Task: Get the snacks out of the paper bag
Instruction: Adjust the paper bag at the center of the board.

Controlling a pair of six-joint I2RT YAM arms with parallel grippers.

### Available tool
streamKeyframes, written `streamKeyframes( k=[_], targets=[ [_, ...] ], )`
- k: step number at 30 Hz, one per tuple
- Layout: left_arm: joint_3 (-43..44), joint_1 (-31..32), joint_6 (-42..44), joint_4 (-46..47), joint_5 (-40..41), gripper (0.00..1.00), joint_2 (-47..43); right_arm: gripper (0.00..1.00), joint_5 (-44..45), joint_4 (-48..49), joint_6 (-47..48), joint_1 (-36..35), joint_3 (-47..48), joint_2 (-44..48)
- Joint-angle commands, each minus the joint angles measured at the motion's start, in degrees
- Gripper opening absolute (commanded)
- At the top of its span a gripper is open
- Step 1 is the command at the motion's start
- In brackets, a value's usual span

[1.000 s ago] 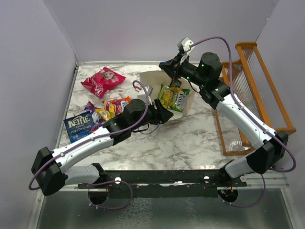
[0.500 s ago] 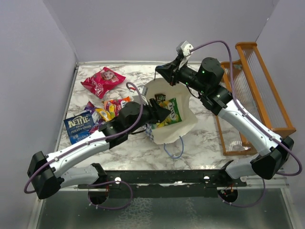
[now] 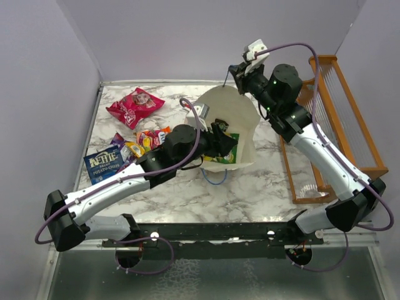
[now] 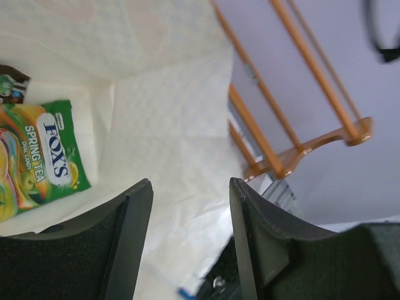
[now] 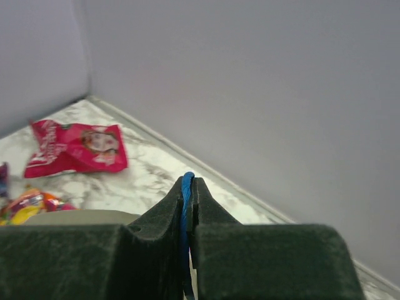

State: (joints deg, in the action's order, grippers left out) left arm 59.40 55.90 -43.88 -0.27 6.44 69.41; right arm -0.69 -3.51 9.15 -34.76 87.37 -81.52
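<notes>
The cream paper bag (image 3: 240, 122) lies tipped with its mouth toward the arms. My right gripper (image 3: 234, 75) is shut on the bag's thin blue cord handle (image 5: 187, 190) and holds that edge up. My left gripper (image 3: 229, 145) is open inside the bag's mouth, nothing between its fingers (image 4: 190, 187). A green Fox's candy pack (image 4: 39, 164) lies on the bag's inner wall just left of those fingers, with a dark packet edge (image 4: 11, 84) above it. Out on the table lie other snacks: a pink-red bag (image 3: 134, 106), a dark blue chips bag (image 3: 103, 164) and small colourful packs (image 3: 142, 142).
The orange wooden rack (image 3: 334, 125) stands along the right wall, to the right of the bag, and shows past the bag's rim in the left wrist view (image 4: 284, 128). The bag's other blue handle (image 3: 214, 179) hangs loose on the marble. Walls enclose the table on three sides.
My right gripper has lifted the bag's handle up and back, opening the bag's mouth toward the arms. My left gripper has moved right, into the mouth, near the green pack.
</notes>
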Motion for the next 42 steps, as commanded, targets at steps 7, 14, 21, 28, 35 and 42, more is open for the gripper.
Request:
streamKeyframes(
  k=[7,14,21,28,35,42],
  targets=[
    [10.8,0.1,8.1,-8.5,0.9,0.58,-6.4,0.02,6.6,0.4,14.2,9.8,11.2,-6.4],
    [6.1,-0.3,8.3,-10.8,9.1,0.64,-11.4,0.02,2.6,-2.8,15.1,10.1,15.6,-7.9],
    [0.3,-1.6,6.2,-10.9,13.2,0.64,-15.2,0.02,0.8,-1.0,9.2,4.9,5.0,-6.1],
    [-4.7,-2.4,2.6,-11.4,15.2,0.64,-19.1,0.02,-1.7,0.3,3.3,0.5,1.9,-6.9],
    [-7.7,-2.7,-0.2,-8.3,12.6,0.64,-18.6,0.02,-6.9,0.1,-6.3,-0.9,2.6,-7.9],
    [-8.9,-3.1,-1.3,-5.0,12.0,0.6,-16.2,0.02,-14.9,-0.1,-7.1,-0.9,-0.7,-4.0]
  ],
)
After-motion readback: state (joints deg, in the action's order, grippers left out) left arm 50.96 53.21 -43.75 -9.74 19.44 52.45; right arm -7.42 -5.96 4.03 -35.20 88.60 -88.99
